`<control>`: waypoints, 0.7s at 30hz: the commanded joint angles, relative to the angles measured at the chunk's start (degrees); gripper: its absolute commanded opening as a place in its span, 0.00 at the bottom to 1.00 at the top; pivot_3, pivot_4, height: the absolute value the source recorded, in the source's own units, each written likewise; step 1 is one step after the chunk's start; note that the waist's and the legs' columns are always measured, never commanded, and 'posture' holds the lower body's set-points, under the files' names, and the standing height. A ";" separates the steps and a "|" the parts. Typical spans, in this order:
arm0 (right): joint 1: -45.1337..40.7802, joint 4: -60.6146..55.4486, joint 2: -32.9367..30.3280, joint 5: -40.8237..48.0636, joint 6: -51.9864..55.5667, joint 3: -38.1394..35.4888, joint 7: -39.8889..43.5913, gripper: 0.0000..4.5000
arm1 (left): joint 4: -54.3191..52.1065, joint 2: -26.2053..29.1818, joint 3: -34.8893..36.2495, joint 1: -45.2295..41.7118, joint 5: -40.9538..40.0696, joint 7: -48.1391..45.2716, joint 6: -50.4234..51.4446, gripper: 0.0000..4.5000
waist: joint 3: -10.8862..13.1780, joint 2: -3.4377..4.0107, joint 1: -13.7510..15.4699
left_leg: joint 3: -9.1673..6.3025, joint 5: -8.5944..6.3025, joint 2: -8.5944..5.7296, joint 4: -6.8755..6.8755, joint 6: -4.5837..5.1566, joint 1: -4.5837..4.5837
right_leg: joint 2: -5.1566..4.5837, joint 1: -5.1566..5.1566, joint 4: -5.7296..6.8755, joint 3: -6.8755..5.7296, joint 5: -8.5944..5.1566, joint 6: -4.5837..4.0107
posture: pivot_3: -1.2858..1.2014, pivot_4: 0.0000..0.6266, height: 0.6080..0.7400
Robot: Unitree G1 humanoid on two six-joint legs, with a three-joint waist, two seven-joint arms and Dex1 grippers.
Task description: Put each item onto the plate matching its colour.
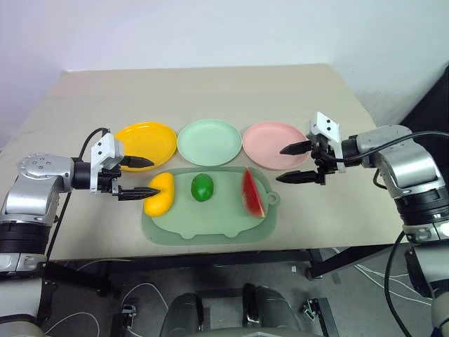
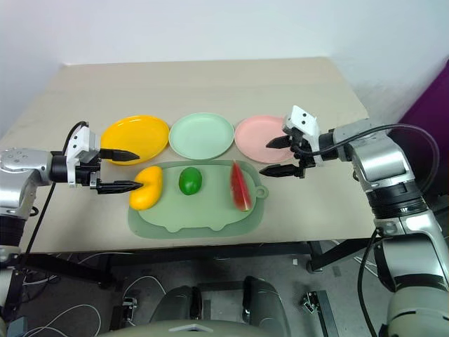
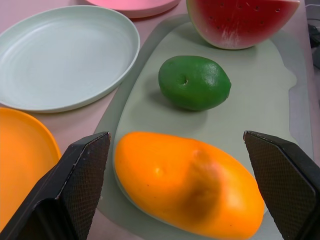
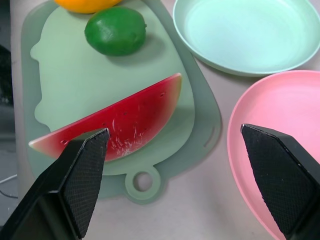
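Note:
Three toy foods lie in a row on the pale-green mat (image 1: 210, 226): a yellow mango-like fruit (image 1: 161, 194) at the left, a round green fruit (image 1: 202, 187) in the middle, a red watermelon wedge (image 1: 251, 192) at the right. Behind the mat sit a yellow plate (image 1: 147, 143), a mint green plate (image 1: 209, 141) and a pink plate (image 1: 273, 143), with nothing on them. My left gripper (image 1: 144, 176) is open just left of the yellow fruit, which lies close between its fingers (image 3: 82, 172) in the left wrist view. My right gripper (image 1: 296, 163) is open above the pink plate's right edge, right of the wedge (image 4: 120, 120).
The beige table (image 1: 210, 91) stretches back behind the plates. Its front edge runs just below the mat, its right edge near my right arm. Cables hang below the table.

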 commanded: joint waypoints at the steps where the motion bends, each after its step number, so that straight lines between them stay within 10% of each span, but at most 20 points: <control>1: -2.30 -1.95 0.09 1.22 3.75 -1.48 -1.13 1.00 | -1.33 0.03 1.29 -1.04 -0.81 0.42 -0.40 0.99 | 0.00 0.00 0.00 | 0.00 0.00 0.00 0.01 0.00 0.00 | 0.00 0.00 0.00 0.00 0.00 -0.01 | 0.52 0.24 1.00; 21: -15.61 -2.14 6.16 7.29 41.02 -1.90 -19.33 1.00 | -0.95 -1.85 1.15 -1.03 -0.56 2.48 -0.36 0.99 | -0.11 -0.16 -0.06 | -0.01 0.00 0.01 0.08 0.01 -0.03 | -0.03 -0.03 0.09 0.01 0.13 -0.19 | 0.52 0.24 1.00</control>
